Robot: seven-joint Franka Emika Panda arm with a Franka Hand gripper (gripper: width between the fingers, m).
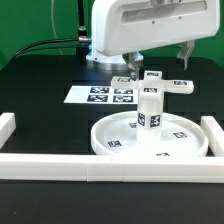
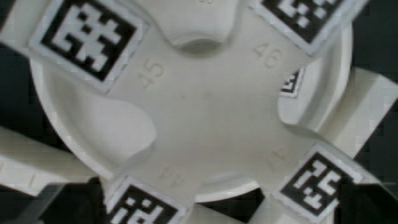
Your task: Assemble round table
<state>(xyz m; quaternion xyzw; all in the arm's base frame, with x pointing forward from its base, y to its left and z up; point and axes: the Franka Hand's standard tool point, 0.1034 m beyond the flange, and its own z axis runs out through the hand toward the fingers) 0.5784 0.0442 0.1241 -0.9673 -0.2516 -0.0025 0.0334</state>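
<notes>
Hovering directly over the cross-shaped base point(image 1: 152, 84), pincer point(image 1: 136, 70) not touching it; open. Leg point(image 1: 150, 109) upright on disc point(image 1: 110, 140).

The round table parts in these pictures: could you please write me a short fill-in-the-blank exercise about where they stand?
1. The short leg stands ____ on the round disc.
2. The cross-shaped base is ____ the disc, on top of the leg.
3. The marker board lies on the exterior view's ____ of the base.
4. White border rails are ____ the disc.

Missing words: upright; above; left; around
</notes>
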